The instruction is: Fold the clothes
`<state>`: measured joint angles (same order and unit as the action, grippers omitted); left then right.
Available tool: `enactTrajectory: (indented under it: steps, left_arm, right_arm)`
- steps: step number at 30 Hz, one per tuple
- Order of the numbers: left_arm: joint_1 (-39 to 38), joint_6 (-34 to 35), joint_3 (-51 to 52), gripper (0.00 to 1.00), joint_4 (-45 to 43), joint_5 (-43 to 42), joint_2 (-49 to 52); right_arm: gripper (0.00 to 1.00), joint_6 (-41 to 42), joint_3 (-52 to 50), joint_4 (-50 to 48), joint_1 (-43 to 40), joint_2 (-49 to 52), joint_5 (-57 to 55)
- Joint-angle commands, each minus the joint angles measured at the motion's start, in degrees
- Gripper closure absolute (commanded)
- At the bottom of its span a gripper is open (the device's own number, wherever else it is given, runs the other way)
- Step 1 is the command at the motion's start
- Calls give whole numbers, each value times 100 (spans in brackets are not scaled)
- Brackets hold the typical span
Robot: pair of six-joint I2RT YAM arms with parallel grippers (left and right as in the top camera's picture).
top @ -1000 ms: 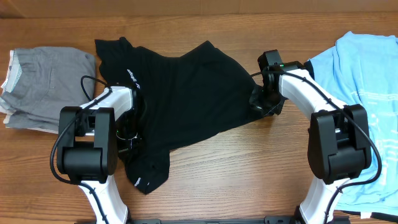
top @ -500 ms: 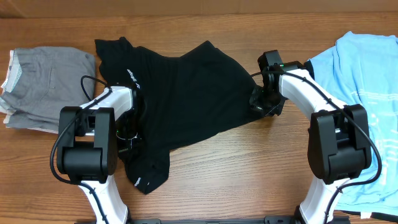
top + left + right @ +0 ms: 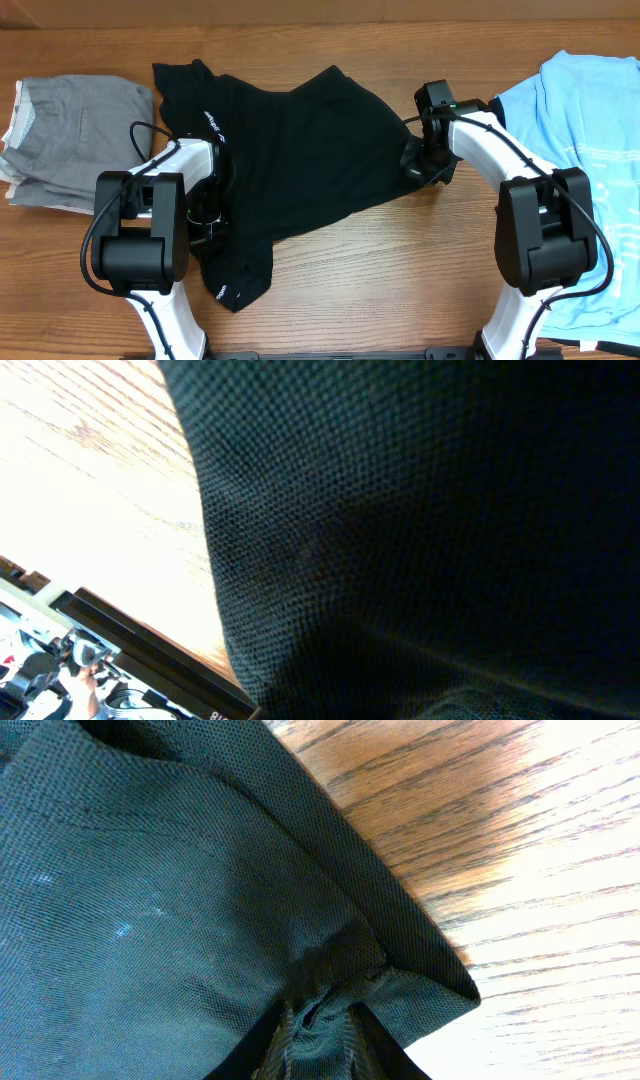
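The black T-shirt point(image 3: 300, 150) lies rumpled across the middle of the wooden table, with small white lettering point(image 3: 213, 122) near its left side. My left gripper point(image 3: 205, 215) sits low at the shirt's left part. In the left wrist view the black cloth point(image 3: 420, 510) fills most of the frame and hides the fingers. My right gripper point(image 3: 420, 165) is at the shirt's right corner. In the right wrist view it point(image 3: 320, 1020) is part open around a bunched fold of the shirt point(image 3: 150, 900), at the hemmed corner.
A pile of folded grey clothes point(image 3: 75, 140) lies at the far left. A light blue tee with white print point(image 3: 580, 130) lies spread at the right edge. Bare wood point(image 3: 380, 270) shows in front of the shirt.
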<state>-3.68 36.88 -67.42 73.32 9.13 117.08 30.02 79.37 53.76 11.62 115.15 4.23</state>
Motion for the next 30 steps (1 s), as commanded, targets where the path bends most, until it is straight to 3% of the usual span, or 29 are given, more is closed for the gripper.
enactTrajectory:
  steps: [1, 11, 17, 22, 30]
  left_arm:
    - [-48, -116, 17, 96, -162, -168, 55]
    - [-48, -116, 17, 96, -160, -168, 55]
    - [-48, -116, 17, 96, -157, -170, 55]
    - [-46, -223, 13, 96, -140, -168, 55]
    - [-44, -529, -531, 96, 219, -168, -61]
  right_arm:
    - [78, 26, -48, -2, -9, 20, -35]
    - [80, 26, -201, -76, -9, 28, -35]
    - [94, 26, -208, -94, -11, 28, -35]
    - [96, 28, -192, -90, -11, 26, -35]
    - [96, 0, 750, 625, -223, -177, -164]
